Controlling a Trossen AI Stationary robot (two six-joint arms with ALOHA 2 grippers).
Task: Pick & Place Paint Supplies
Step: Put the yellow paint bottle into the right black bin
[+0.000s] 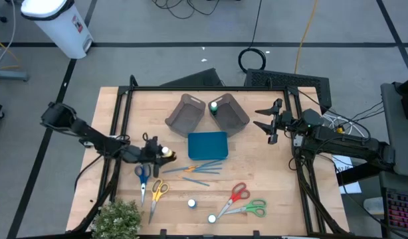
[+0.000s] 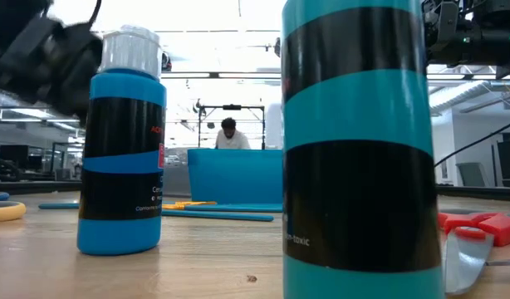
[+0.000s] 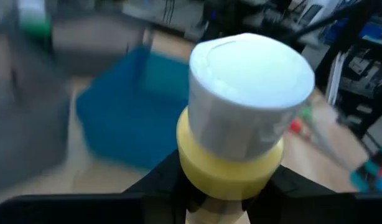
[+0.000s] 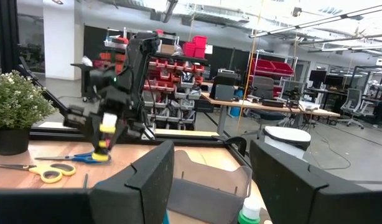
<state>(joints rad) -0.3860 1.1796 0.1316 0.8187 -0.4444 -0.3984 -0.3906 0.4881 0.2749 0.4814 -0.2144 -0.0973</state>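
We see the left gripper (image 1: 163,152) at mid-left of the high view, clenched on a white-capped yellow paint bottle (image 3: 241,134), just left of the teal tray (image 1: 207,145). The right gripper (image 1: 268,121) hangs at upper right, fingers apart, holding nothing. 1 white-capped green bottle (image 1: 214,105) sits in a bin (image 1: 234,114).

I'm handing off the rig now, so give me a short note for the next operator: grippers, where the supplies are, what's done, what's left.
Left gripper: shut on a white-capped yellow paint bottle, beside the teal tray.
Right gripper: open, empty, waiting at the table's right.
Done: white-capped green bottle sits in the right bin.
Left: four scissors, brushes, two loose bottles on the table.
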